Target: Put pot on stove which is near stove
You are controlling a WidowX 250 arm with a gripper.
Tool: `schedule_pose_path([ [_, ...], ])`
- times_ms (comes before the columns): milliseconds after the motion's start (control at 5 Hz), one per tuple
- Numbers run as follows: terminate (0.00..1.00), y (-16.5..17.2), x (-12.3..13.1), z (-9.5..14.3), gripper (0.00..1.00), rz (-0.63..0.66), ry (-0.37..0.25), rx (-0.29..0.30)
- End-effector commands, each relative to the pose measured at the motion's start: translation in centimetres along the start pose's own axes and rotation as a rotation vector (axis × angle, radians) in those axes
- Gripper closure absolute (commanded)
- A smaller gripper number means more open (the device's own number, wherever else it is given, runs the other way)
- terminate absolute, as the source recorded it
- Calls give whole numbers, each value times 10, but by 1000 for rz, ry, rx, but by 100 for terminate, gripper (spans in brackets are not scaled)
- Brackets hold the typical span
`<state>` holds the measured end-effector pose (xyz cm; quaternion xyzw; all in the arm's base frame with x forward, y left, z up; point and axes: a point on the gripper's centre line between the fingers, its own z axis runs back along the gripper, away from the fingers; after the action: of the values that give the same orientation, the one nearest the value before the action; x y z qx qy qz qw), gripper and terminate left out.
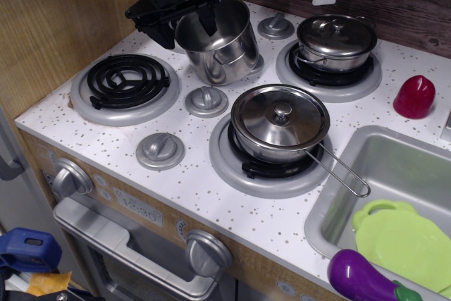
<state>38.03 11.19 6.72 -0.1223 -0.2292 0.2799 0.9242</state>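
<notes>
The tall, lidless steel pot (pixel 227 51) stands at the back of the cooktop, between the burners, and leans a little to the left. A grey knob edge (pixel 258 65) shows under its right side. My black gripper (pixel 188 27) is over the pot's left rim. One finger (pixel 210 20) is inside the pot and the other (pixel 166 32) is outside the left wall. A wide gap is between them, so the gripper looks open. The stove burner (pixel 125 82), a black coil in a grey ring, lies bare just front-left of the pot.
A lidded long-handled saucepan (pixel 280 121) sits on the front burner. A low lidded pot (pixel 335 39) sits on the back right burner. Grey knobs (pixel 206 100) (pixel 161 150) (pixel 276 27) dot the top. The sink (pixel 394 156) at right holds a green plate (pixel 405 241) and has an eggplant (pixel 359 278) on its front edge. A red object (pixel 414 96) stands behind it.
</notes>
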Motion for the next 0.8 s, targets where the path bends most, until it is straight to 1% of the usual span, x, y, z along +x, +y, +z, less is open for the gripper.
schedule_pose_path([
  [0, 0, 0, 0, 0, 0, 0, 0, 0],
  [400, 0, 5, 1, -12, 0, 27, -6, -53],
  [600, 0, 5, 0, -16, 100, 48, -23, -50],
])
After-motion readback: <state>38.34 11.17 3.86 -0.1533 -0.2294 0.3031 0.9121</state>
